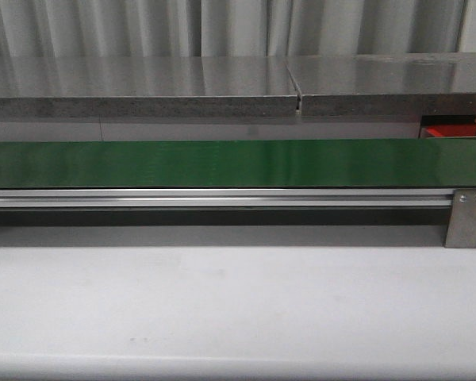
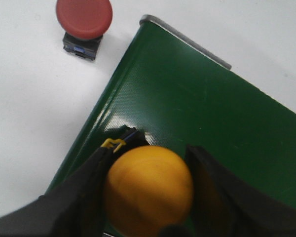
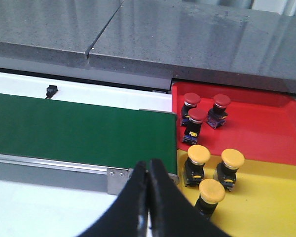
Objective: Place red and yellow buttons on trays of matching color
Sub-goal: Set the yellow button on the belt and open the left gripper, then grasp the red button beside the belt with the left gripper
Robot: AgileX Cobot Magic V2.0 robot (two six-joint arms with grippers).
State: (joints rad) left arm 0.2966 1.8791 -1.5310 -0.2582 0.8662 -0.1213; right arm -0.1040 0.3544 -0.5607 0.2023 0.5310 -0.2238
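Observation:
My left gripper is opening around a yellow button, held over the end of the green belt. A red button on a black base stands on the white table beside the belt's corner. In the right wrist view, a red tray holds three red buttons, and a yellow tray next to it holds three yellow buttons. My right gripper is shut with nothing in it, near the belt's end bracket. The front view shows no gripper, only a corner of the red tray.
The long green belt runs across the table on an aluminium rail with a metal end bracket. A grey stone ledge runs behind it. White tabletop lies in front.

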